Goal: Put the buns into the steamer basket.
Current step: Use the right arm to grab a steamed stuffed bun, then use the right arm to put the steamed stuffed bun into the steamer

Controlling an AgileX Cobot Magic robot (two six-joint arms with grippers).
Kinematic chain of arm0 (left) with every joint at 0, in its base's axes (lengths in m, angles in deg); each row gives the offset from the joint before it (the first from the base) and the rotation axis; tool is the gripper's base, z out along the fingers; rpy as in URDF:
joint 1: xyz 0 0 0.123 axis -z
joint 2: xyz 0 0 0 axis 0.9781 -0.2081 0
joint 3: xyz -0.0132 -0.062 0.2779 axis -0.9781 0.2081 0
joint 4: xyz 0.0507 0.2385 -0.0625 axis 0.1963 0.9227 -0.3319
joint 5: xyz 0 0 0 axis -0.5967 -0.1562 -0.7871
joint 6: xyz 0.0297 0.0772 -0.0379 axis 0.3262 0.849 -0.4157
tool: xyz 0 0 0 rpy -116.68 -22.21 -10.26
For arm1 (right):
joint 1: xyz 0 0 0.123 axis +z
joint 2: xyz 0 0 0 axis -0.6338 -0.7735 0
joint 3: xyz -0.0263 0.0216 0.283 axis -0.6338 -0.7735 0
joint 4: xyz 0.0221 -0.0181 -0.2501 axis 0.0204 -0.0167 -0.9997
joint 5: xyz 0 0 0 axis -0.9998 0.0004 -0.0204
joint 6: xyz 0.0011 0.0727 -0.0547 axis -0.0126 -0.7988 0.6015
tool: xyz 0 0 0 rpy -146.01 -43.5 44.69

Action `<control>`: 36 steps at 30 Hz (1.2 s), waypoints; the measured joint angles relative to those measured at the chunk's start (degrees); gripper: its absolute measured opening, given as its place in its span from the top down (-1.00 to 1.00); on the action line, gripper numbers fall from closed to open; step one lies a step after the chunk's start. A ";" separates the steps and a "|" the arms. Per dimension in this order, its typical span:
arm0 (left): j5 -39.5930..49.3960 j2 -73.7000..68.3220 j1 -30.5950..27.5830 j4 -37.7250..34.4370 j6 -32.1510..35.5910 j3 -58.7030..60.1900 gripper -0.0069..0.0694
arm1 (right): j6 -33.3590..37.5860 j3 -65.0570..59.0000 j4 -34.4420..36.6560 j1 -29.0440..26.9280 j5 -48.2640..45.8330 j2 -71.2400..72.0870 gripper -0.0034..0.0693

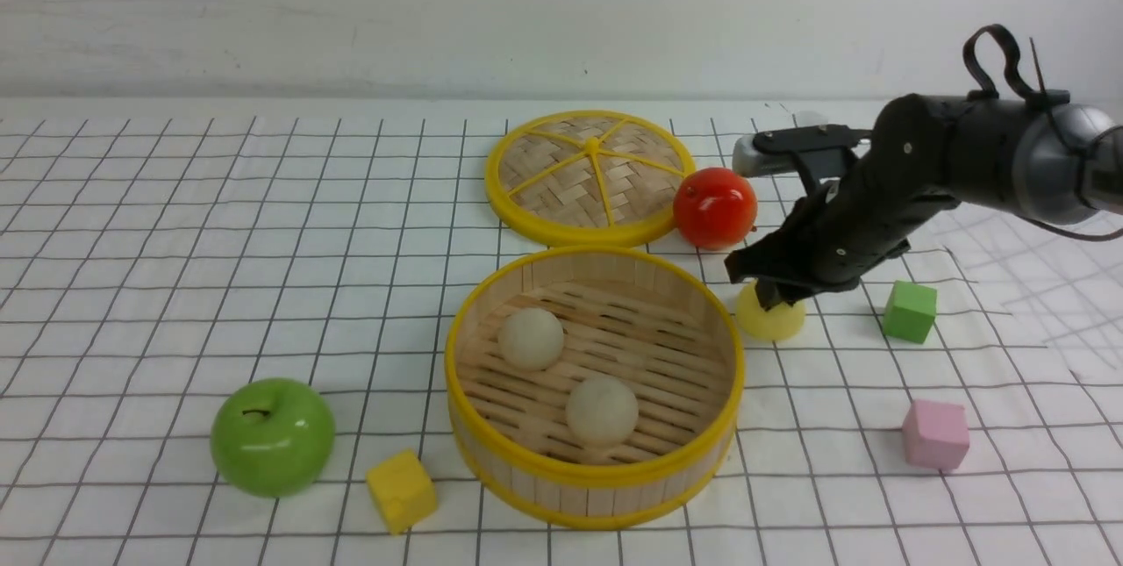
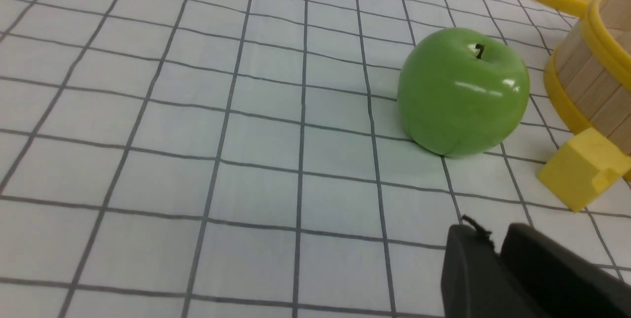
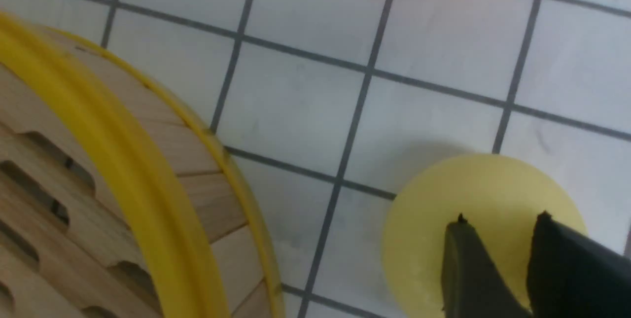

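1. Small yellow cube (image 1: 401, 491): bottom of the front view, left of centre, just beside the basket's wall.
2. Glossy green apple (image 1: 273, 436): lower left, stem up, near the yellow cube but apart from it.
3. My left claw (image 2: 493, 231): seen only in the lower right corner of the left wrist view. Its dark fingers are drawn close with a slit between them, and it holds nothing.
4. Round, deep bamboo-slat steamer basket with yellow rims (image 1: 597, 478): lower centre.
5. Two cream-beige matte round buns lie apart on the basket's slotted floor. One (image 1: 602, 410) is toward the near wall. The other (image 1: 530, 339) is up and to the left.
6. Small pink cube (image 1: 936, 434): lower right, alone.
7. Pale yellow matte round bun (image 1: 770, 320): right of centre, on the cloth just outside the basket's upper right rim.
8. My right claw (image 1: 772, 292): directly on top of the pale yellow bun. In the right wrist view its fingers (image 3: 463, 264) are narrow. The bun is wider than their gap and only part of it is between them. Whether the tips touch it I cannot tell.
9. Small green cube (image 1: 909, 311): right of that bun.
10. Glossy red tomato (image 1: 715, 208): right of upper centre, just beside the lid's rim.
11. Flat woven round lid with yellow rim (image 1: 590, 178): upper centre.
12. White cloth with grey grid (image 1: 175, 241): under everything.
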 joint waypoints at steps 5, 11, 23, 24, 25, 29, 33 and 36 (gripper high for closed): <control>0.00 0.00 0.00 0.00 0.00 0.00 0.59 | 0.00 0.11 0.07 0.00 0.24 -0.16 0.42; 0.00 0.00 0.00 0.00 0.00 0.00 0.59 | 0.00 0.21 0.07 0.00 0.24 -0.16 0.85; 0.00 0.00 0.00 0.00 0.00 0.00 0.59 | 0.10 1.10 2.17 0.00 -3.01 7.17 0.94; 0.00 0.00 0.00 0.00 0.00 0.00 0.59 | 0.77 1.44 3.88 0.06 -3.09 9.58 0.94; 0.00 0.00 0.00 0.00 0.00 0.00 0.59 | 0.91 1.45 3.88 0.12 -3.09 9.89 0.94; 0.00 0.00 0.00 0.00 0.00 0.00 0.59 | 4.89 1.81 9.94 1.85 -4.19 14.25 0.94; 0.00 0.00 0.00 0.00 0.00 0.00 0.59 | 8.90 1.80 14.51 5.82 -5.72 13.95 0.94; 0.00 0.00 0.00 0.00 0.00 0.00 0.59 | 10.73 1.80 15.34 9.27 -5.67 10.18 0.94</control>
